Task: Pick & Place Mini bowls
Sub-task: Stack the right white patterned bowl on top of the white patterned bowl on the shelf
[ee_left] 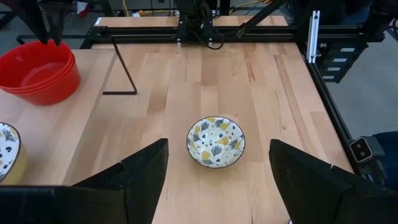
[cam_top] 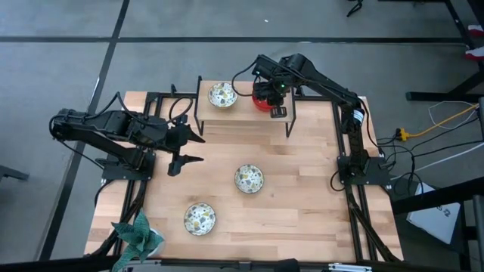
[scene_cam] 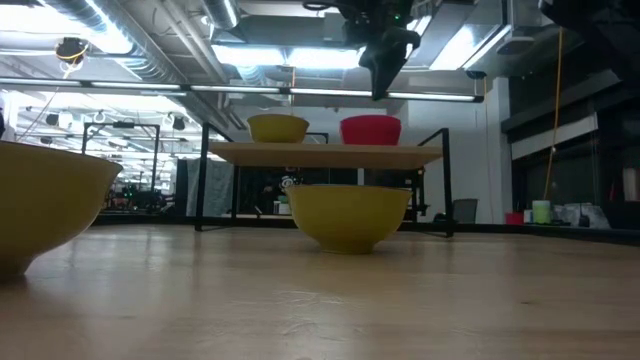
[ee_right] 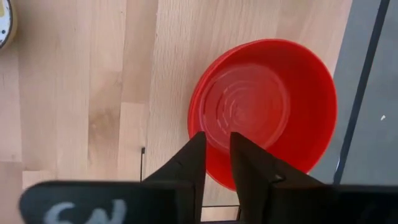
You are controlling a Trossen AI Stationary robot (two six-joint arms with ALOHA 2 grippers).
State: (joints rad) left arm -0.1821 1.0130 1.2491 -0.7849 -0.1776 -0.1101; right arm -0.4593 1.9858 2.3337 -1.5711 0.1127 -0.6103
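Far end of table: a raised wooden shelf (cam_top: 243, 112) stands on thin black legs; on it sit a red bowl stack (cam_top: 265, 100) to the right and one patterned bowl (cam_top: 222, 94) to the left.
Red bowls: the left wrist view shows layered rims, so this looks like several red bowls nested; the exact count cannot be told.
Right gripper (cam_top: 277, 97): it hangs directly over the red stack, fingers straddling the near rim; the right wrist view shows only a narrow gap between them, so they stand slightly parted, and whether they pinch the rim cannot be told.
Left gripper (cam_top: 186, 149): it waits over the left-middle of the table, jaws wide apart and holding nothing.
Patterned bowls on table: one lies at centre (cam_top: 249, 178), another nearer the front and left (cam_top: 200, 218); both rest upright, well apart from each other.
Teal leafy object (cam_top: 137, 233): it sits at the near left corner, no part of the job.
Step in hand: judged as releasing or taking a red bowl at the stack.
Doing it well: keep the wrist vertical, move straight up or down along the rim, and avoid dragging sideways, since the glossy nested bowls could slide or tip toward the shelf's far edge.
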